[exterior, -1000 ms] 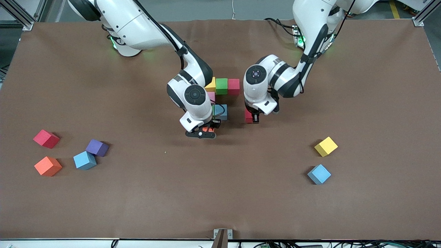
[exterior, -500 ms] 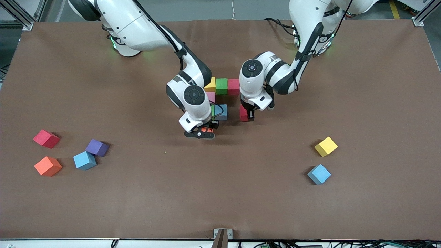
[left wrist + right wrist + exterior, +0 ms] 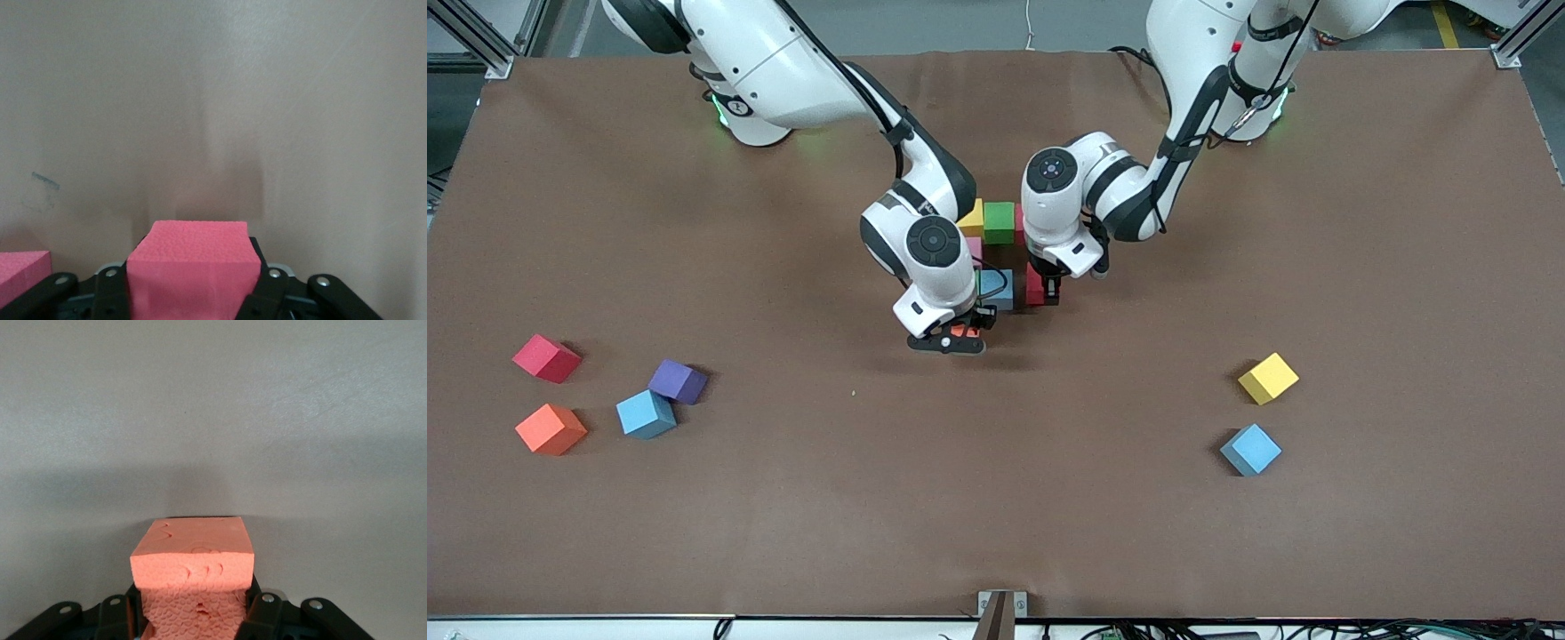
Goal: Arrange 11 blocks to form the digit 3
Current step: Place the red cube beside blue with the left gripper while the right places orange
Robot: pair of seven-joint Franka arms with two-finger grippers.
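- Since the earlier frame, the left gripper (image 3: 1047, 290) has carried its red block (image 3: 1035, 286) inward toward the right arm's end of the table, from well apart to just beside the blue block (image 3: 997, 289) in the half-built digit 3 (image 3: 996, 253); the right gripper (image 3: 959, 335) has hardly shifted.
- Both claws are clenched: the left grasps the red block (image 3: 193, 270), the right grasps an orange block (image 3: 193, 570) low over the table (image 3: 996, 498), beside the figure on the side toward the front edge.
- Placed so far, near the middle of the table toward the robots' edge: a yellow block (image 3: 972, 219), a green block (image 3: 999, 222) and a sliver of another red one in a row, a pink block (image 3: 974, 251) under it, then green and blue.
- Loose blocks lie well apart: a group toward the right arm's end, with an orange cube (image 3: 551, 428) nearest the front edge, and a yellow cube (image 3: 1267, 378) and a blue cube (image 3: 1250, 449) toward the left arm's end.
- These cubes look like light, soft foam: the orange one shows dents and scaly pressure marks, so they likely squash under a hard squeeze. Flat opposite faces, gripped at mid-height, seem the best hold; the matte surface should not slip.
- Hidden: both wrists cover much of the figure, so whether the red block touches the blue one, or rests on the table, cannot be told.
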